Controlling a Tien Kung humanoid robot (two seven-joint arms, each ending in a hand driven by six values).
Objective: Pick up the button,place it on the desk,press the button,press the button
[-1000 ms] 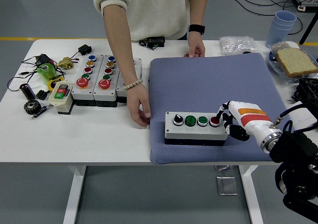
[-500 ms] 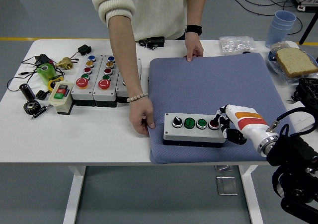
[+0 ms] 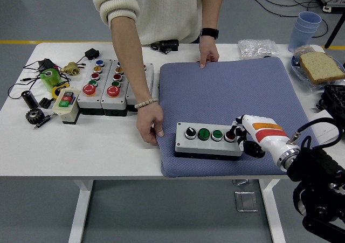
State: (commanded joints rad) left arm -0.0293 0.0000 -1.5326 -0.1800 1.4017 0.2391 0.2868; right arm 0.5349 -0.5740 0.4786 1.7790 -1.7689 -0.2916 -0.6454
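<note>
A grey button box (image 3: 208,139) with a black knob, two green buttons and a red button (image 3: 229,136) lies on the blue pad (image 3: 226,95) near its front edge. My right hand (image 3: 243,138) is at the box's right end, fingers curled, with one black fingertip (image 3: 235,130) resting on the red button. A person at the far side holds the pad: one hand (image 3: 149,127) grips its front left edge, the other hand (image 3: 207,54) presses its back edge. My left arm does not show.
Several more button boxes (image 3: 105,87) stand left of the pad, with a small red-green switch box (image 3: 66,104), a gear and small parts at the far left. Blue cups (image 3: 305,28), a plastic bag and bread (image 3: 321,66) sit at the back right.
The pad, with the box on it, has slid slightly left under the person's hands. My right hand has followed, staying on the red button.
</note>
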